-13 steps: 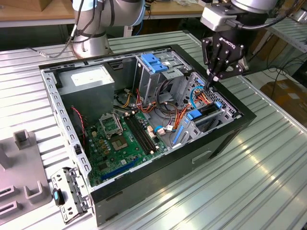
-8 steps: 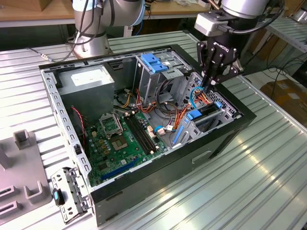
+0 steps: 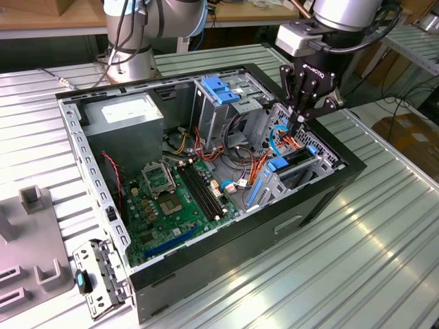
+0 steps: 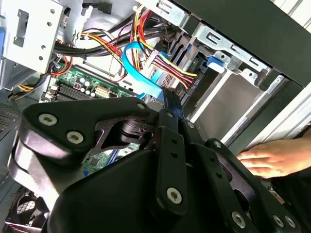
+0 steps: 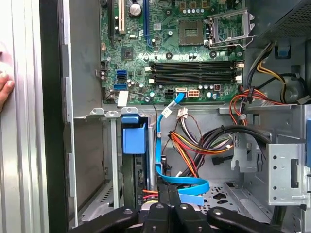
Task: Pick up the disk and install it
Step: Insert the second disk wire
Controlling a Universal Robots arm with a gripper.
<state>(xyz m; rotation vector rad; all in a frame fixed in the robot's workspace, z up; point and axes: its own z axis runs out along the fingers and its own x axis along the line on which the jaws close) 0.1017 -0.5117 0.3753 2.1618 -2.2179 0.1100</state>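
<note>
pincer: pressed together over bay | disk: seated in case bay

Ribbed shiny metal table, matt black case, glossy blue cable

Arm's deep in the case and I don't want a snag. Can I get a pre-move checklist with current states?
1. End effector placement: down inside the case, at the drive bay. ok.
2. Fingers: shut, tips together in the first wrist view. ok.
3. Cables clear: the blue flat cable and coloured wires lie right by the fingertips. not ok.
4. People clear: a hand rests beside the case wall. not ok.
5. Disk seated: a blue tab shows in the bay slot, the rest is hidden. cannot tell.
</note>
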